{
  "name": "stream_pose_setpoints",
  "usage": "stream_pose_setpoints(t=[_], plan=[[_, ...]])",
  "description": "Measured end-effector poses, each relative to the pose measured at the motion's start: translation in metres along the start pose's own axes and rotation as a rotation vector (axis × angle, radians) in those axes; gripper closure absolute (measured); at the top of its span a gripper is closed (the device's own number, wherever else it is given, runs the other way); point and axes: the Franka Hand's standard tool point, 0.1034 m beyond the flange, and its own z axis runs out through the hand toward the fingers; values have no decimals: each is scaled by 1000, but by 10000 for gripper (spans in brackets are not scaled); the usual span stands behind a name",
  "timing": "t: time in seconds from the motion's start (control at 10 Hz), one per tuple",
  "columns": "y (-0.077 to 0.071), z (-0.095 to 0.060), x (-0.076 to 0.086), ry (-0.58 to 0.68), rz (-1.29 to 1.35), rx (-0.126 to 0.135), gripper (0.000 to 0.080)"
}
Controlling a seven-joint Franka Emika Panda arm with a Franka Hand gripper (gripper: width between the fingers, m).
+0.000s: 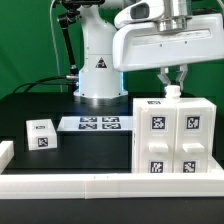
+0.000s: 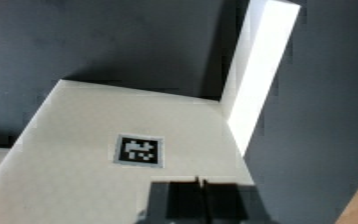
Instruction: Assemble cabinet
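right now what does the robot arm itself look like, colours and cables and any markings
The arm is glossy white with rounded housings, and its base carries a dark triangular mark. Black cables run beside the upper links. The gripper has a boxy white body ending in two slim light grey fingers, which look dark grey in the wrist view.
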Motion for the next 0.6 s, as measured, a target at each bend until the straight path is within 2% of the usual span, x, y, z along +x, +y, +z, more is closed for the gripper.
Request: stream_pose_setpoints(t=[0.2,0.3,0.4,0.5,0.6], plan=[[0,0,0,-1,1,0,525],[0,1,0,-1,1,0,525],[0,1,-1,-3,1,0,348],[1,5,-10,-15,4,0,348],[11,8,-29,-40,-15,0,166]])
